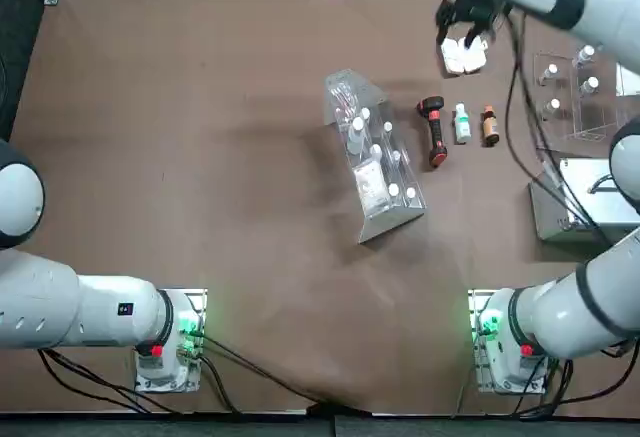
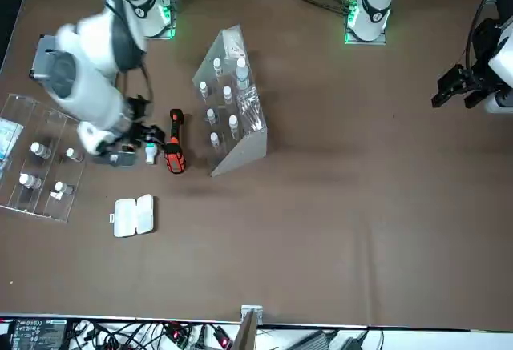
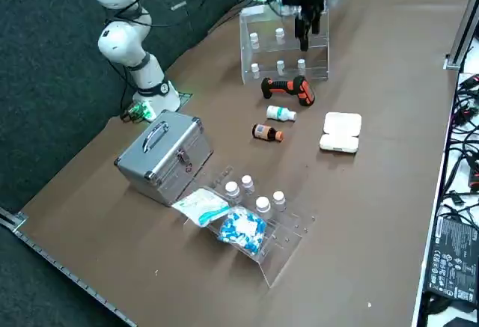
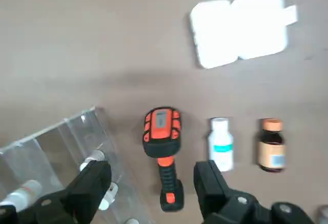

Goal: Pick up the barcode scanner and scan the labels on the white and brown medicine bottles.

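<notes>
Catching the clear rack (image 1: 393, 220) is the biggest worry: it stands just beside the scanner, so a finger coming down wide could shove it and tip its vials. The right gripper (image 4: 152, 169) hangs above the table with its fingers spread; lowered off-line, it could land on the scanner (image 4: 168, 175) instead of straddling it. The scanner lies flat between rack and bottles, and gripped by its broad head it might twist loose. The white bottle (image 4: 221, 144), close by, could be knocked rolling into the brown bottle (image 4: 271, 147), turning labels away.
</notes>
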Robot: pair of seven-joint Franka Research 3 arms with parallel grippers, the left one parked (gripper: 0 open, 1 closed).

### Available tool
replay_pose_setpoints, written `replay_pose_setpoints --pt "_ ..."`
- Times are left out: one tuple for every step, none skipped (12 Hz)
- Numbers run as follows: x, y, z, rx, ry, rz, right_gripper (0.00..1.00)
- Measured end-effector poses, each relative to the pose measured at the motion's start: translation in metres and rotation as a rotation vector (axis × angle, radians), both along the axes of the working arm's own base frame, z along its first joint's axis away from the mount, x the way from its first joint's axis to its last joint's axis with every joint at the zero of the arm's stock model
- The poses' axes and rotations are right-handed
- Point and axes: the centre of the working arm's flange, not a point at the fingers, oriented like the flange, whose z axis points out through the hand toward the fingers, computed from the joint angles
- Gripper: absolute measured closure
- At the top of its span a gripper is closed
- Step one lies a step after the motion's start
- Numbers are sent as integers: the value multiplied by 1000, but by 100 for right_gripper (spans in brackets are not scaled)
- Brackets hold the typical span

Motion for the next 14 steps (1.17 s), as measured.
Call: replay_pose_setpoints --pt "7 -14 28 1 -5 -24 0" --pt "13 -30 52 1 -10 -49 0" --pt "18 -65 92 -22 4 -91 0" --pt "16 -80 108 -51 17 -91 0" --pt "13 -91 122 -75 21 -78 0" --pt "9 -99 134 -88 15 -60 0" --pt "5 -106 144 -94 5 -39 0" --pt "0 -116 154 -95 -5 -5 0" --pt "-6 -128 163 -92 -11 32 0" --pt "-13 -141 171 -89 -11 54 0" --pt "-21 -155 177 -86 -7 63 0" --pt "-30 -166 182 -83 -6 62 0" --pt "-38 -175 185 -80 -8 58 0" --pt "-46 -181 188 -78 -9 53 0"
